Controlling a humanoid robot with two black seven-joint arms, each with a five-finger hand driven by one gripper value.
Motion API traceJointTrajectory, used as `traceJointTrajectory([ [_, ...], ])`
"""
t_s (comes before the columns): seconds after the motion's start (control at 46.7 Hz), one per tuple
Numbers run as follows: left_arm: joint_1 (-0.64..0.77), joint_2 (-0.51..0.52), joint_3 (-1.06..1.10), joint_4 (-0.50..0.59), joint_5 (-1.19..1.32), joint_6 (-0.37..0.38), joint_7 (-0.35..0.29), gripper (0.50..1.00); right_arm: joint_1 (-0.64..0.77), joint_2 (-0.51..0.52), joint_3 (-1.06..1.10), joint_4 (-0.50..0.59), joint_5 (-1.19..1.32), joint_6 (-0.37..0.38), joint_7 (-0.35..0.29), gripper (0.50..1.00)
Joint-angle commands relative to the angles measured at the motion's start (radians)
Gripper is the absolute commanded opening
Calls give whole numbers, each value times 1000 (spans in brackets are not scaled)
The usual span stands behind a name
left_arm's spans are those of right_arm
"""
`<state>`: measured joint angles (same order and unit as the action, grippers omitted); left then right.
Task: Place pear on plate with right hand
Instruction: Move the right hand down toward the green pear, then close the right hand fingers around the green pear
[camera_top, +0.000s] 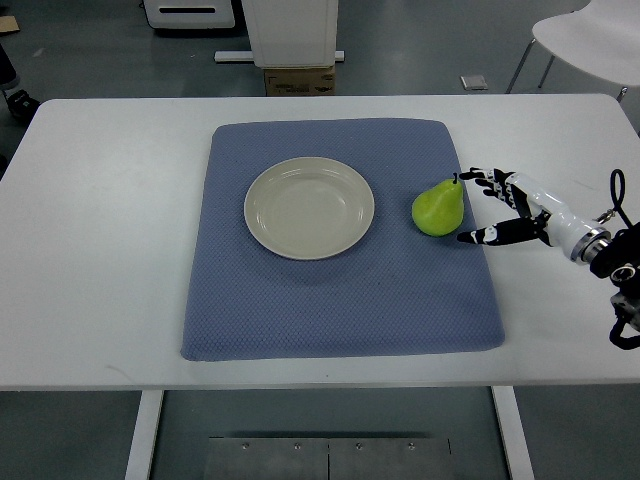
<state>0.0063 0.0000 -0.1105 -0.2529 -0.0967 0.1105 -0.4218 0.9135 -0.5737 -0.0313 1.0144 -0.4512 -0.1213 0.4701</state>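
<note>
White bench (100, 230) carrying a blue mat (340, 310) across its middle, seen from above. Left of the mat's centre sits a cream plate (309, 208), bare. Near the mat's right edge a green pear (439, 208) lies on the cloth, well apart from the plate. Just beside the pear, the robot's right hand (500, 208) reaches in from the bench's right edge, fingers (480, 180) spread on either side of the fruit and holding nothing.
</note>
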Motion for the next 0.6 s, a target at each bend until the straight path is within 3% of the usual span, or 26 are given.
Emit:
traceJointTrajectory([
  [0.0, 0, 0, 0, 0, 0, 0, 0, 1000, 18, 12, -24, -2, 2, -14, -4, 989],
  [0.579, 0, 0, 0, 0, 0, 0, 0, 1000, 74, 44, -84, -23, 5, -38, -74, 985],
])
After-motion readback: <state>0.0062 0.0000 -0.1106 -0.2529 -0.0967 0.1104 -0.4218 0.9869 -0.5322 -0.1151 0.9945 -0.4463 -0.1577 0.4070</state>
